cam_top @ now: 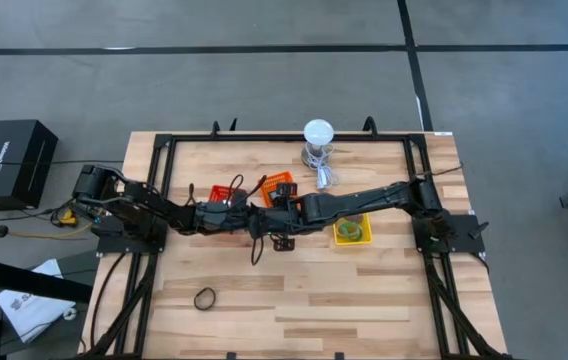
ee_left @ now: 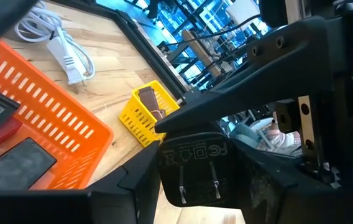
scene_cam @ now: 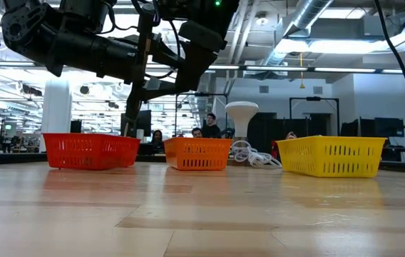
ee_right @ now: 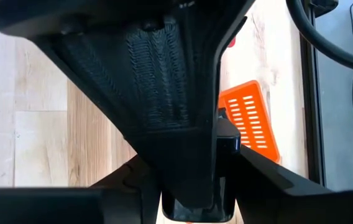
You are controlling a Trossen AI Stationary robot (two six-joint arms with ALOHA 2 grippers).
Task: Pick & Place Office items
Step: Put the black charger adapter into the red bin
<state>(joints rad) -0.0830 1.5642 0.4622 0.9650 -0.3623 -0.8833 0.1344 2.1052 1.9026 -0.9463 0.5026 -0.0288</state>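
Observation:
A black power adapter (ee_left: 196,163), its two-pronged face toward my left wrist camera, is up in the air over the table's middle, between the red basket (cam_top: 226,194) and the orange basket (cam_top: 280,186). Both grippers meet at it. My left gripper (ee_left: 198,193) comes from the table's left and is shut on it. My right gripper (ee_right: 195,202) comes from the right and is shut on it too. A black band ring (cam_top: 205,298) lies near the front edge. My left gripper has the adapter's body (ee_left: 164,180) pinched between its two fingers, one on each of two opposite sides. The fingers come nearly level from the table's left. The adapter is lifted clear. My right gripper holds the adapter's black body (ee_right: 195,210) between its two fingers, slanting down from the table's right. My right gripper's ribbed finger (ee_right: 158,93) stands in front, so which part of the adapter it has cannot be told.
The yellow basket (cam_top: 352,231) stands under my right arm, with a brown item inside (ee_left: 150,99). The orange basket (ee_left: 46,118) holds dark flat items. The white-domed lamp (cam_top: 317,132) and its cable (ee_left: 64,50) are at the back. A black frame rims the table (cam_top: 164,150).

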